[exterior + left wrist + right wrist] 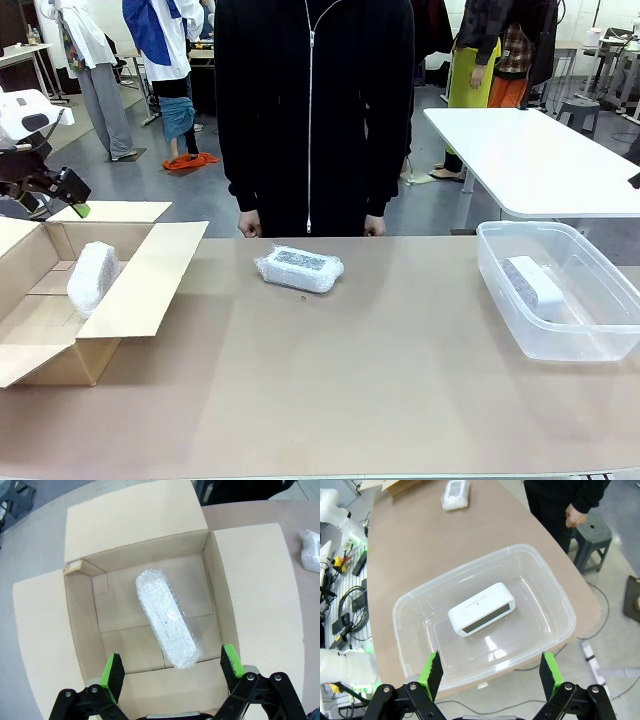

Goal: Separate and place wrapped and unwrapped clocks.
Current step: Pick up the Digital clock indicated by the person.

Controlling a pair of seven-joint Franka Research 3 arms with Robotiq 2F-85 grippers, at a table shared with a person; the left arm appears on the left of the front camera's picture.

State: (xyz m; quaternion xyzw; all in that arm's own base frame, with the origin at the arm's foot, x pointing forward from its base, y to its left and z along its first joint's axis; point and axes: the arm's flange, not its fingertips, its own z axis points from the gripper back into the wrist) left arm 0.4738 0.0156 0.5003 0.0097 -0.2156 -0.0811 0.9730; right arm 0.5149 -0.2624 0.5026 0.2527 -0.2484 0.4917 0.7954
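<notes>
One wrapped clock (299, 268) lies on the surface (400, 380); my left fingers (112, 674), wide and empty like my right fingers (434, 674), should clasp it gently across its narrow width, for the box (150, 265).

Left gripper (172, 667): black, angular linked fingers tipped with bright green pads (112, 672), and small silver screw heads (248, 678) at the joints. Right gripper (491, 672): the same build, with black links, green pads and round screws. Seen from the front, the left arm (25, 112) has a glossy, rounded white casing above black hardware. The person (350, 100) wears a black long-sleeved jacket (270, 100) with a pale zip (309, 120) down the middle.
</notes>
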